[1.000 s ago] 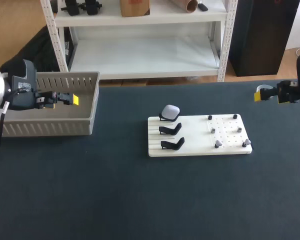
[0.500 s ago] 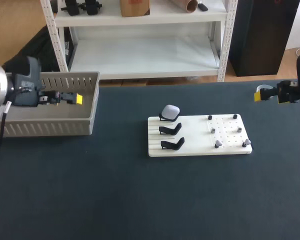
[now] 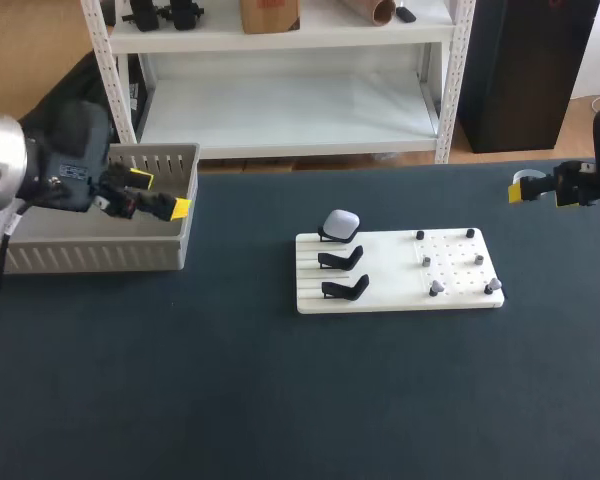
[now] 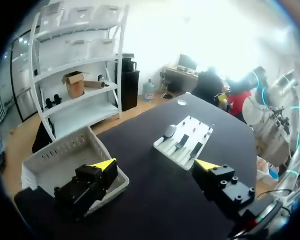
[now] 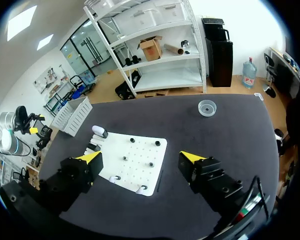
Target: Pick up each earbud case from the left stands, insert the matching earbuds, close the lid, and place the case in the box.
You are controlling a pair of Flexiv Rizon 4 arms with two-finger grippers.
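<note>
A dark worktop is carrying everything. The white earbud case is sitting on the rearmost of three black stands on a white board, well ahead of the left claw and well apart from it. That claw is hanging released, fingers spread and empty, with the slatted box lying just under and beside it. The right claw is likewise hanging released and empty, the board's pegged half ahead of and below it, a small clear cup farther ahead.
</note>
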